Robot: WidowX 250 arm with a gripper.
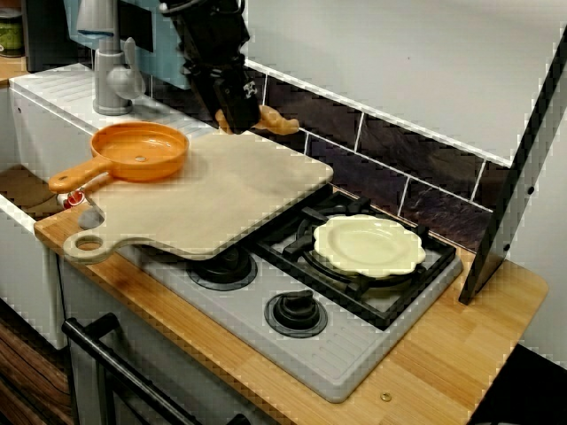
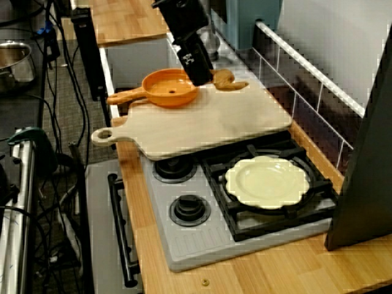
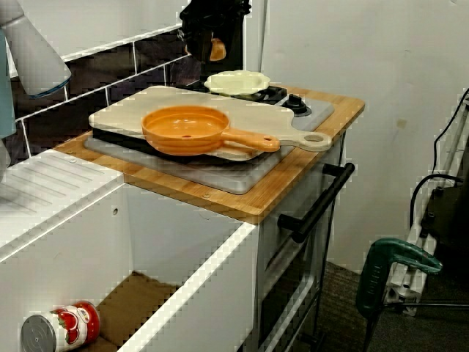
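Observation:
My black gripper hangs over the back edge of a pale wooden cutting board, close to the tiled wall. It appears shut on a tan, pastry-shaped piece that sticks out to the right of the fingers. From the side, the same piece shows beside the gripper at the board's far corner. From the sink end, the piece shows between the dark fingers, above the board. An orange pan sits on the board's left end, just left of the gripper.
The board lies across the left burners of a grey hob. A cream scalloped plate rests on the back right burner. A faucet stands left of the gripper, above a sink holding a tomato can. A black panel leans at right.

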